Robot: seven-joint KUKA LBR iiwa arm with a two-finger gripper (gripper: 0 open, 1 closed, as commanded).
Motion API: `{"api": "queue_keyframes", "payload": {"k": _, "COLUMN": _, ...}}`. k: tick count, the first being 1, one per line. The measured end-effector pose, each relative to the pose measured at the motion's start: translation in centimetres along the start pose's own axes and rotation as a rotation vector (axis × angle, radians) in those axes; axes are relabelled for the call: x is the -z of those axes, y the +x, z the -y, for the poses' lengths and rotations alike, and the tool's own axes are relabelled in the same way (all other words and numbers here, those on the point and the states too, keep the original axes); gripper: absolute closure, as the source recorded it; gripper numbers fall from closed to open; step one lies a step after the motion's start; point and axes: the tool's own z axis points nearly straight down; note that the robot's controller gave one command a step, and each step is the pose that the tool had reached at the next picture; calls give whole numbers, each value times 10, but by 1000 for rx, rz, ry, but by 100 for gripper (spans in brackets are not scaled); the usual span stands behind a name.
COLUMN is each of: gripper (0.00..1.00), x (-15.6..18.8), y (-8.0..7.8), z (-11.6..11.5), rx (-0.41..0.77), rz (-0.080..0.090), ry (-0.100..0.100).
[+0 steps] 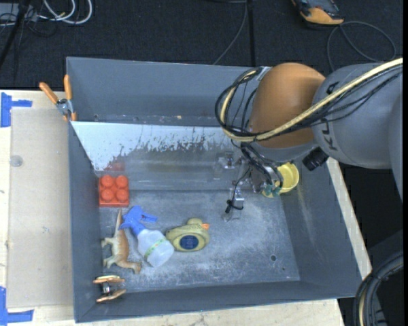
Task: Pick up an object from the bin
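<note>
The gripper (pixel 234 206) hangs over bare floor right of centre in the grey bin (pixel 190 87). Its opening state cannot be determined. A yellow duck toy (pixel 188 236) lies apart to its lower left. Beside the duck lies a blue-capped spray bottle (pixel 147 237). A red building block (pixel 113 189) sits near the left wall.

My arm (pixel 367 124) is a thick, rounded shell of smooth grey, with a dark marking partly showing on its side. At my wrist sits a glossy orange-brown dome cover (pixel 285 100). A pale yellow hose (pixel 340 95) runs along the grey shell and across the dome, and a bundle of black cables (pixel 226 107) loops out beside it. Under the dome I carry a black knob (pixel 315 159) and thin tangled wires (pixel 258 172).
</note>
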Motion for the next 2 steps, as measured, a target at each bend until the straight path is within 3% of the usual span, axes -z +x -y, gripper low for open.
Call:
{"api": "queue_keyframes", "payload": {"k": 1, "gripper": 0, "x": 5, "y": -2, "z": 0, "rx": 0, "rz": 8, "ry": 0}}
{"api": "queue_keyframes", "payload": {"k": 2, "gripper": 0, "x": -28, "y": 36, "z": -14, "rx": 42, "rz": 10, "ry": 1}}
